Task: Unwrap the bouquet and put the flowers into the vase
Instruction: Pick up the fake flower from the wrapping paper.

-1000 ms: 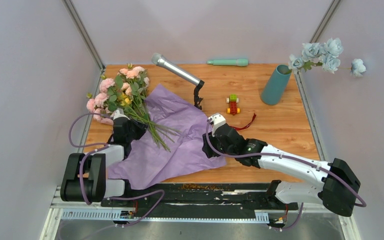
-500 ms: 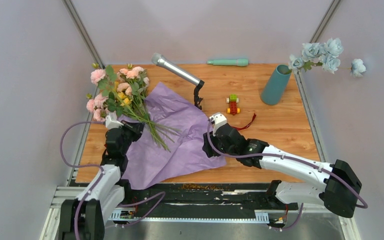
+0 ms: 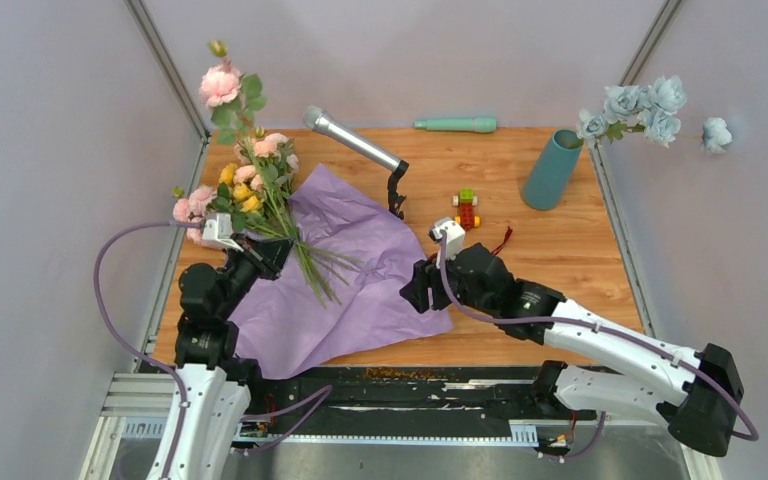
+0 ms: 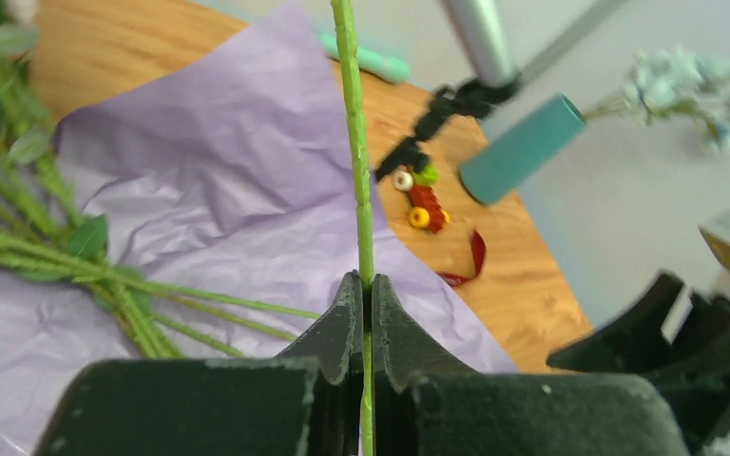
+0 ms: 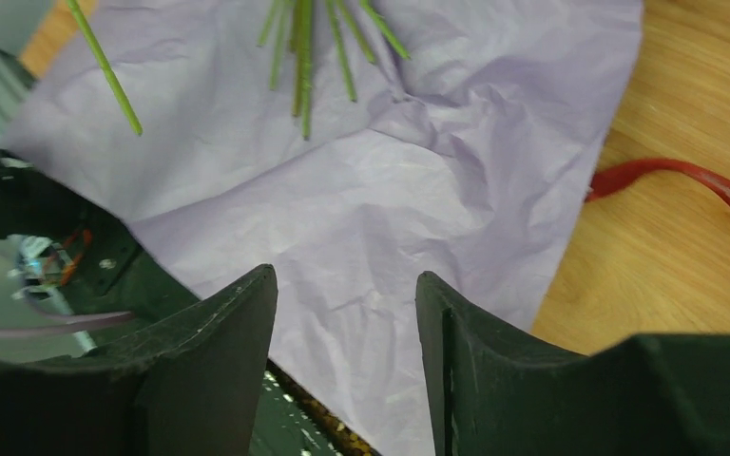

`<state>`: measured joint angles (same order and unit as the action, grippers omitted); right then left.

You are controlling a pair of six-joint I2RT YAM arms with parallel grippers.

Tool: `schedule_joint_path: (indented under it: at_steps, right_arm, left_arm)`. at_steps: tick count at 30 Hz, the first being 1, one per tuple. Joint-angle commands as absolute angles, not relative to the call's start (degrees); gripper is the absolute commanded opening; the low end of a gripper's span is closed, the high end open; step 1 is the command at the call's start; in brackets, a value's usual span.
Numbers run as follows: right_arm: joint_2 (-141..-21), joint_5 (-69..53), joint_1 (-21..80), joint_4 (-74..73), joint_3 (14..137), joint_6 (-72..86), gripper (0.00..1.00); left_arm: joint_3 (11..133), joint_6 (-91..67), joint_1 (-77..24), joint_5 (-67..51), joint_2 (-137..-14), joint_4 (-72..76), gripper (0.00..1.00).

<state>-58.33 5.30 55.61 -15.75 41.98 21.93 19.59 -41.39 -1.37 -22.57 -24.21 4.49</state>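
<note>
Pink rose (image 3: 219, 85) held high, thin green stem (image 4: 354, 142) upright, pinched in closed left tool (image 4: 365, 285). Other flowers (image 3: 250, 195) lie just beyond it, stems across opened lilac wrap (image 3: 350, 280). Red ribbon (image 3: 500, 243) loose on worktop (image 3: 560, 270) beside right tool (image 5: 344, 277). Teal vase (image 3: 551, 169) upright, well beyond right tool.

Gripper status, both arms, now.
Left gripper: shut on a flower stem.
Right gripper: open, holding nothing, over the paper wrap.
</note>
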Motion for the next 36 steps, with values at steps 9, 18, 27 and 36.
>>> schedule_joint_path:
  at_steps: [9,18,27,36]
  right_arm:
    - [-56.3,-20.6,47.6,-2.4,54.1,21.7,0.60]
    - [-58.6,-22.8,45.1,4.9,61.9,26.0,0.68]
    - [-61.6,-16.3,45.2,15.2,59.7,32.1,0.65]
    - [-63.4,-16.9,45.2,16.0,59.9,32.3,0.48]
  left_arm:
    - [45.3,-16.6,-22.3,-36.5,-37.7,-7.6,0.00]
    - [48.2,-21.2,-31.0,-43.8,-46.5,6.5,0.00]
    - [40.5,-20.4,-35.7,-42.7,-45.5,11.7,0.00]
    - [39.8,-17.4,-35.8,-39.2,-43.1,6.2,0.00]
